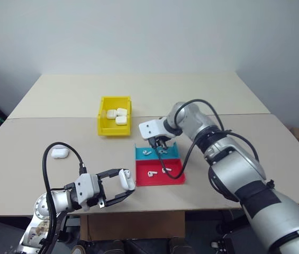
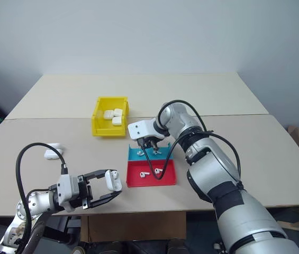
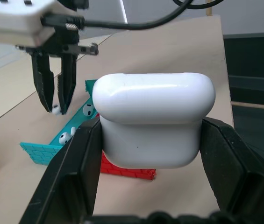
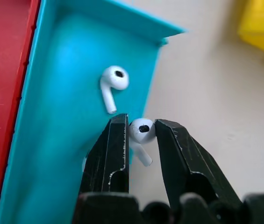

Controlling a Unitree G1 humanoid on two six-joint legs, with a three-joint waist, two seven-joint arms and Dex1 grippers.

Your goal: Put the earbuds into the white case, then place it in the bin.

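Two grips at work: right gripper (image 4: 139,128) pinches one earbud (image 4: 140,129) just above the blue tray (image 4: 57,140), left gripper (image 3: 150,154) clamps the white case (image 3: 153,119) level to receive it, bin (image 1: 105,127) waiting beyond

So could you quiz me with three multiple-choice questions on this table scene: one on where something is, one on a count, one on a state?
1. Where is the tiny glossy white earbud that the right gripper pinches?
A. inside the yellow bin
B. above the teal tray half
C. on the bare table by the cable

2. How many small white cases lie in the bright yellow plastic bin?
A. none
B. three
C. six

3. The glossy white rounded case in the left gripper is:
A. lid shut
B. wide open
C. lying on the table

Key: 1 B, the teal tray lies just below it; 2 B, three show inside; 3 B, lid open, clamped.
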